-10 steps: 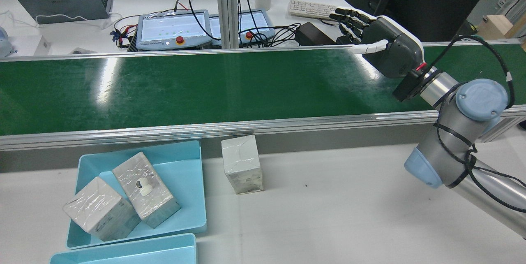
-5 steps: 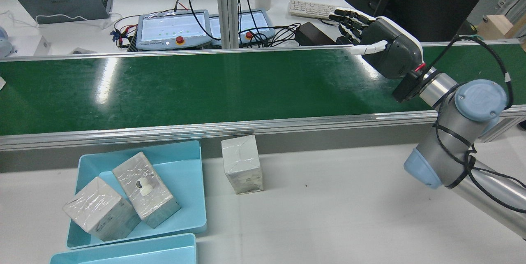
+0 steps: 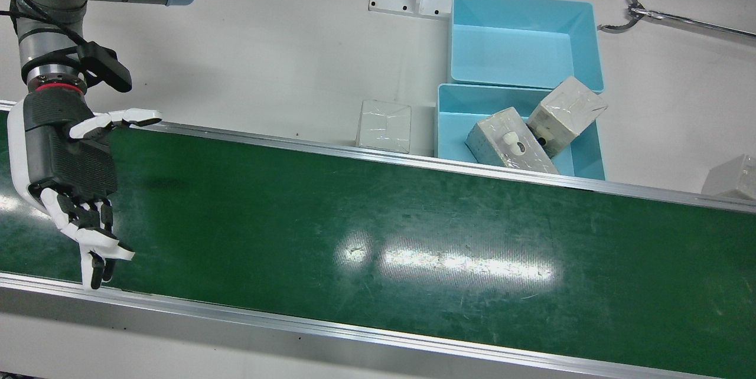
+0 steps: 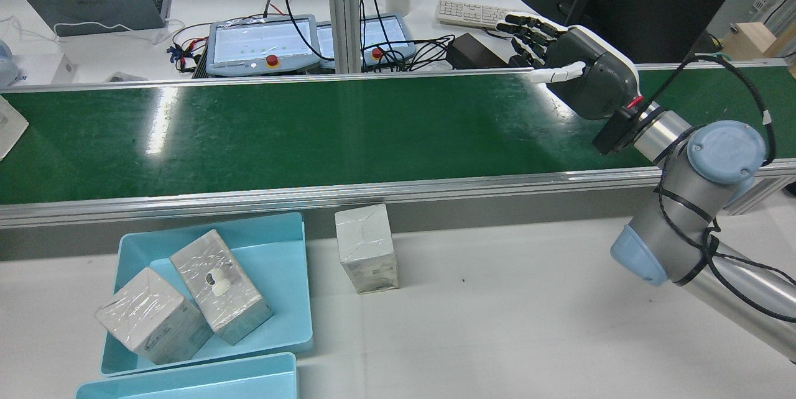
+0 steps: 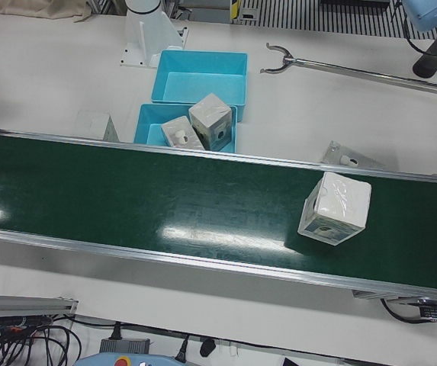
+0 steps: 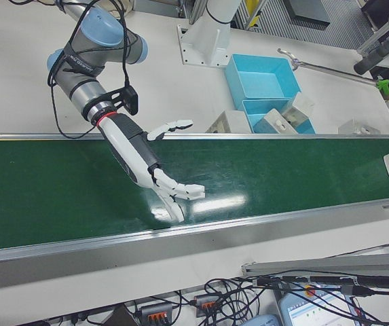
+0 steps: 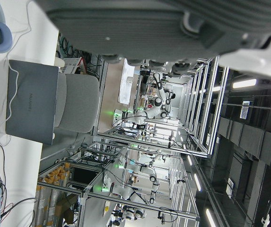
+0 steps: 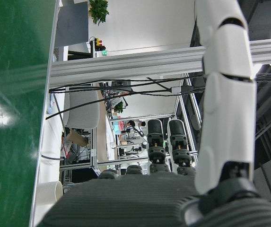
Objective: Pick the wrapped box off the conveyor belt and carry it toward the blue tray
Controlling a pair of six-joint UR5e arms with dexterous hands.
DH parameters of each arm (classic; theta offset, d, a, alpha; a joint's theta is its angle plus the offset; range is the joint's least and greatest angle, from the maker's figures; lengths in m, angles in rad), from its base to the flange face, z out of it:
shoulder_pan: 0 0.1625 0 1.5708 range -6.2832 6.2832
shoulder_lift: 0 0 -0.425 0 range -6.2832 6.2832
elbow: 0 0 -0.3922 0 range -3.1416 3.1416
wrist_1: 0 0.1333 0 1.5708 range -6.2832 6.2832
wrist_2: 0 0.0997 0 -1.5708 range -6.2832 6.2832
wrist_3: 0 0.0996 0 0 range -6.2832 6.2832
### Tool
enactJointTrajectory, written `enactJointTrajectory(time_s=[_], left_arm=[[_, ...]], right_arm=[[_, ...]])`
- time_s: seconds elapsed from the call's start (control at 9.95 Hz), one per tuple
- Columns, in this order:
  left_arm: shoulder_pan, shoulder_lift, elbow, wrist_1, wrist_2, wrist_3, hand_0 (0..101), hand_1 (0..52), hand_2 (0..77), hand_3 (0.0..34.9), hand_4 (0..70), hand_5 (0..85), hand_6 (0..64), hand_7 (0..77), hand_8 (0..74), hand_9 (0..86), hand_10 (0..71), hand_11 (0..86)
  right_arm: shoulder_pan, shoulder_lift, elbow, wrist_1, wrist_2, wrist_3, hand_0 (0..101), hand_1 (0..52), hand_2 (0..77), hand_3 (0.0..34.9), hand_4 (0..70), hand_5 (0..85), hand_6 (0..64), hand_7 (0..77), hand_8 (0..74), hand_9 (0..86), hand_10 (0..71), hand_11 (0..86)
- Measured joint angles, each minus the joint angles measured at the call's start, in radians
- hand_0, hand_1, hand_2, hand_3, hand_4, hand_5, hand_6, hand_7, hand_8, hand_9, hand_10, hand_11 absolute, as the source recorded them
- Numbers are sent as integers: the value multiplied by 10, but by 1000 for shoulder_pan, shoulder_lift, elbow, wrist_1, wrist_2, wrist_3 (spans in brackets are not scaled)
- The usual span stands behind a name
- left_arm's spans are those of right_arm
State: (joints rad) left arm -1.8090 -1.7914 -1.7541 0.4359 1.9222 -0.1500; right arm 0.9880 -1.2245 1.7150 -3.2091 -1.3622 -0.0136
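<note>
Left-front view: a wrapped box [image 5: 334, 207] rides the belt [image 5: 165, 206] at right. The right robot hand [image 6: 146, 166], fingers partly open, holds nothing.

Right arm [image 4: 684, 200]: silver tubes, pale blue joint caps, black cable looped around. Right hand [image 3: 65, 160]: dark ribbed palm, white shell, black-and-white fingers [image 3: 94, 252], red wrist ring.

at 9 o'clock in the rear view, the wrapped box [image 4: 11, 125] on the conveyor belt [image 4: 348, 132] is cut by the edge.
</note>
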Motion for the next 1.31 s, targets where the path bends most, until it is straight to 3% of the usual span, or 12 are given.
enactJointTrajectory(time_s=[0.7, 0.9, 1.0, 1.31], left_arm=[[0, 0, 0, 0, 0, 0, 0, 0, 11, 0, 0, 5, 0, 5, 5, 0, 0, 0], [0, 0, 0, 0, 0, 0, 0, 0, 5, 0, 0, 11, 0, 5, 5, 0, 0, 0], [0, 0, 0, 0, 0, 0, 0, 0, 11, 0, 0, 5, 0, 5, 5, 0, 5, 0], [0, 0, 0, 0, 0, 0, 0, 0, 11, 0, 0, 11, 0, 5, 5, 0, 0, 0]], right_arm=[[0, -5, 0, 0, -1, 2, 481, 147, 153, 31, 115, 213, 44, 175, 0, 44, 0, 11], [1, -6, 0, 0, -1, 3, 481, 147, 131, 16, 109, 213, 33, 180, 0, 38, 0, 11], [1, -7, 1, 0, -1, 4, 481, 131, 114, 31, 115, 213, 33, 180, 0, 38, 0, 11], [1, -8, 1, 0, -2, 6, 476, 131, 104, 32, 104, 218, 33, 180, 0, 38, 0, 11]])
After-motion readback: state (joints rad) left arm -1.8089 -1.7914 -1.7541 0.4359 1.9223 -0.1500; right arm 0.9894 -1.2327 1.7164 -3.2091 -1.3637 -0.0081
